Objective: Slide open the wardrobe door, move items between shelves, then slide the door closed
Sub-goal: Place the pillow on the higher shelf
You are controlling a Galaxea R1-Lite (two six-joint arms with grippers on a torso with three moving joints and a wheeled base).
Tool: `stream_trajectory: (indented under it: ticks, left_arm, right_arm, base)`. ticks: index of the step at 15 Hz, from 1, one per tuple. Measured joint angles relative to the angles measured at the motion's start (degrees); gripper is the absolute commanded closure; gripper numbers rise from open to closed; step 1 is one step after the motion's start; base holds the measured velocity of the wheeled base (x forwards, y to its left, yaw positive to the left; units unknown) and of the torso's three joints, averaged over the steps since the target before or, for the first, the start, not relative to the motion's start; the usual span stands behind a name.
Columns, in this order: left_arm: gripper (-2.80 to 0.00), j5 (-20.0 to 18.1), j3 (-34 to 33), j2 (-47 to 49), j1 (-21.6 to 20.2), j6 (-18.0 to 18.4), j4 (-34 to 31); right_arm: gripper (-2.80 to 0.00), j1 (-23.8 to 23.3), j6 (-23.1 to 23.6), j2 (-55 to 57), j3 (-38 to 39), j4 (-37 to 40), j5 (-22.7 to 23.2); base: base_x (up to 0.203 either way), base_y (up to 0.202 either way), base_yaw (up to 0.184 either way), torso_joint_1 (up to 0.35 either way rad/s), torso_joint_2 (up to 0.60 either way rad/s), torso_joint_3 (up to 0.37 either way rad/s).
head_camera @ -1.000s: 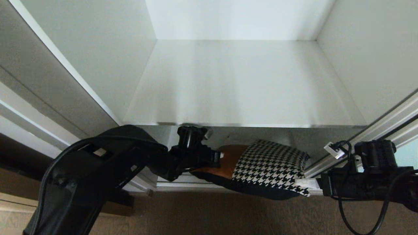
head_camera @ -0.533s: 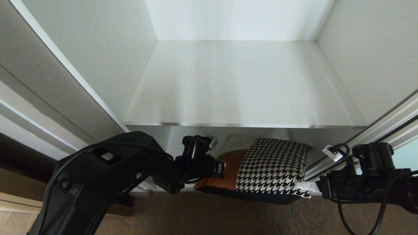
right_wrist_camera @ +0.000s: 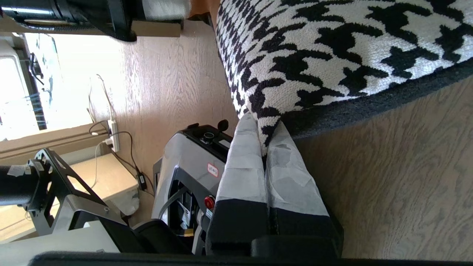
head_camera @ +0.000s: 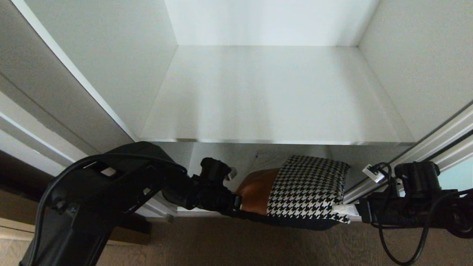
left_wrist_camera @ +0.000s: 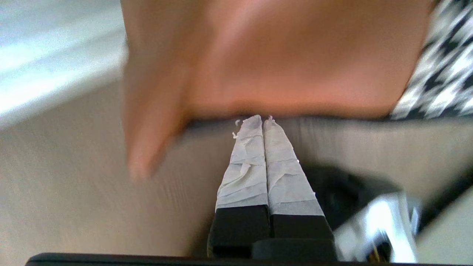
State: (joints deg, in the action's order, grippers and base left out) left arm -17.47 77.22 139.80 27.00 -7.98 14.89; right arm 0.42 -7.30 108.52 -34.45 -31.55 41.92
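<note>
The bag [head_camera: 306, 188], tan leather at one end and black-and-white houndstooth at the other, hangs over the floor just below the front edge of the upper white shelf [head_camera: 273, 96]. My left gripper [head_camera: 236, 205] is shut on its leather end. In the left wrist view the taped fingertips meet at the edge of the leather [left_wrist_camera: 295, 55]. My right gripper [head_camera: 342, 210] is shut on the houndstooth corner [right_wrist_camera: 332, 44], pinched between its taped fingers [right_wrist_camera: 244, 162]. The sliding wardrobe door [head_camera: 458, 177] shows at the far right, pushed aside.
White side walls [head_camera: 111, 66] close in the shelf on both sides. The door's silver frame [head_camera: 432, 144] slants up at the right. Wooden floor [head_camera: 258, 244] lies below the bag. My base [right_wrist_camera: 188, 162] and a power strip with cables [right_wrist_camera: 112, 135] are behind.
My left wrist has rolled and its gripper has dropped slightly at the leather end. The bag has turned with it and hangs flatter. The right gripper has barely moved.
</note>
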Motion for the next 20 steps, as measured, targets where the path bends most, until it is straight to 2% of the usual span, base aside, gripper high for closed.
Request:
stream_trajectory:
  ticks: [2, 4, 6, 8, 11, 12, 13, 15, 19, 20]
  left_arm:
    - [0.00, 1.3, 1.4, 0.0, -0.2, -3.3, -4.9]
    - [0.00, 4.0, 2.5, 0.6, -1.0, -5.7, -5.7]
    - [0.00, 6.1, 3.9, 0.9, -1.2, -9.7, -7.9]
    - [0.00, 7.8, 3.2, 0.9, -1.4, -10.3, -8.7]
    - [0.00, 15.3, 4.8, 2.3, -1.3, -10.6, -7.9]
    - [-2.80, 17.8, 6.4, 3.2, -1.4, -10.7, -8.1]
    - [-2.80, 19.3, 7.6, 4.0, -1.3, -10.5, -7.9]
    - [-2.80, 19.4, 9.5, 5.8, -1.3, -9.0, -5.4]
    - [-2.80, 15.9, 10.2, 9.5, -1.8, 3.3, 4.5]
    - [-2.80, 14.2, 9.9, 9.7, -2.1, 4.7, 5.2]
  right_arm:
    - [0.00, -0.3, -0.1, 0.3, -0.3, 0.0, 0.0]
    - [0.00, -0.3, -0.1, 0.6, -0.4, 0.0, 0.0]
    - [0.00, -0.3, -0.1, 1.0, -0.5, 0.0, 0.0]
    - [0.00, -0.4, -0.1, 1.3, -0.5, -0.5, 0.0]
    - [0.00, -0.9, -0.2, 1.7, -0.5, -1.5, 0.0]
    - [0.00, -0.9, -0.2, 1.7, -0.5, -1.4, 0.0]
    - [0.00, -0.9, -0.2, 1.7, -0.4, -1.5, 0.1]
    - [0.00, -1.0, -0.2, 1.8, -0.4, -1.5, 0.0]
    - [0.00, -0.9, 0.0, 2.1, -0.4, -1.5, 0.0]
    - [0.00, -0.9, 0.0, 2.2, -0.4, -1.5, 0.1]
  base:
    - [0.000, 0.000, 0.000, 0.000, 0.00, 0.000]
    - [0.000, 0.000, 0.000, 0.000, 0.00, 0.000]
    - [0.000, 0.000, 0.000, 0.000, 0.00, 0.000]
    - [0.000, 0.000, 0.000, 0.000, 0.00, 0.000]
    - [0.000, 0.000, 0.000, 0.000, 0.00, 0.000]
    - [0.000, 0.000, 0.000, 0.000, 0.00, 0.000]
    - [0.000, 0.000, 0.000, 0.000, 0.00, 0.000]
    - [0.000, 0.000, 0.000, 0.000, 0.00, 0.000]
    - [0.000, 0.000, 0.000, 0.000, 0.00, 0.000]
    - [0.000, 0.000, 0.000, 0.000, 0.00, 0.000]
